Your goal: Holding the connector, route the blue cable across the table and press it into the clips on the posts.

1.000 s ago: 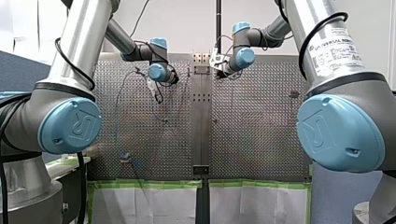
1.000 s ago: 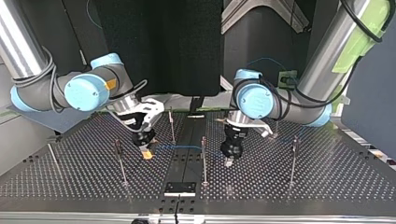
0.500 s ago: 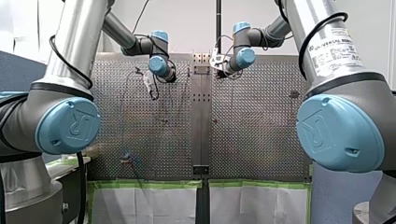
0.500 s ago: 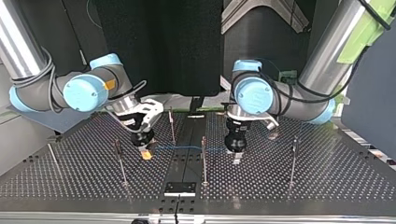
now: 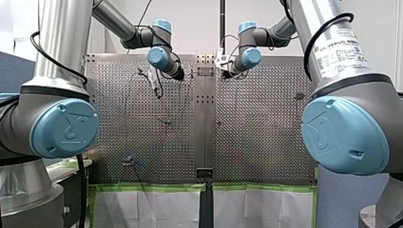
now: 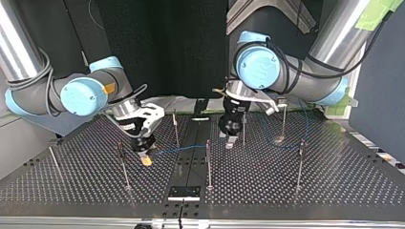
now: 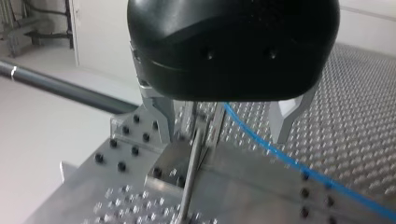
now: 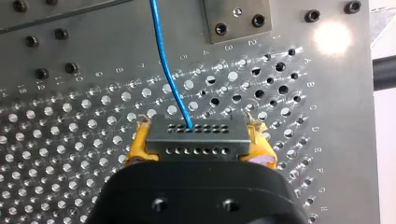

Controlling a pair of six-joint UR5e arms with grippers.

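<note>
My right gripper is shut with its yellow pads on the grey connector, just above the perforated table. The blue cable leaves the connector and runs ahead over the plate. In the top view this gripper hangs at the left, and the cable stretches from it to the middle post. My left gripper is open, its metal fingers bare. A thin post stands ahead between them and the cable passes below. It hovers right of the middle post.
Several thin posts stand on the table, among them one near the right gripper, one behind it and one at the top view's right. A black plate sits at the near edge on the centre rail.
My left gripper has opened, let go of the cable and risen, moving back and slightly left in the top view. My right gripper has shifted a little, still holding the connector.
</note>
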